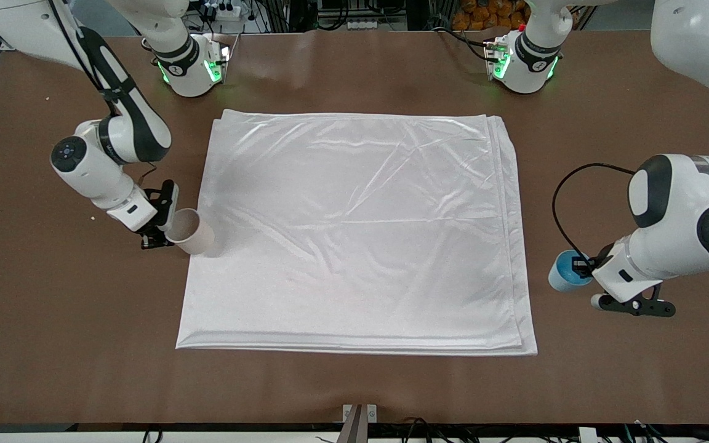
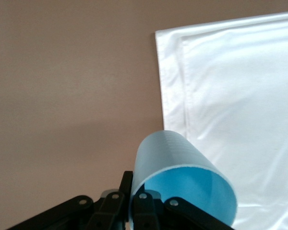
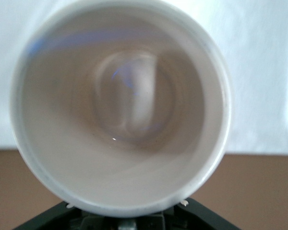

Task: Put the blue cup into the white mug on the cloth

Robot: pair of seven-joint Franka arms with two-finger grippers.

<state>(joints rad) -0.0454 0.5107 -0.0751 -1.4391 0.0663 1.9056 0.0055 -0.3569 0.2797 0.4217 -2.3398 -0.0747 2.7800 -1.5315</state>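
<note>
The white mug is tilted and held by my right gripper at the edge of the cloth toward the right arm's end. In the right wrist view the mug's open mouth fills the picture, with my right gripper shut on it; the handle is hidden. My left gripper is shut on the blue cup, tilted over the bare table beside the cloth toward the left arm's end. In the left wrist view my left gripper pinches the cup's wall, one finger inside and one outside.
The brown table surrounds the cloth, whose corner shows in the left wrist view. The two arm bases stand along the table's edge farthest from the front camera. A small metal bracket sits at the nearest table edge.
</note>
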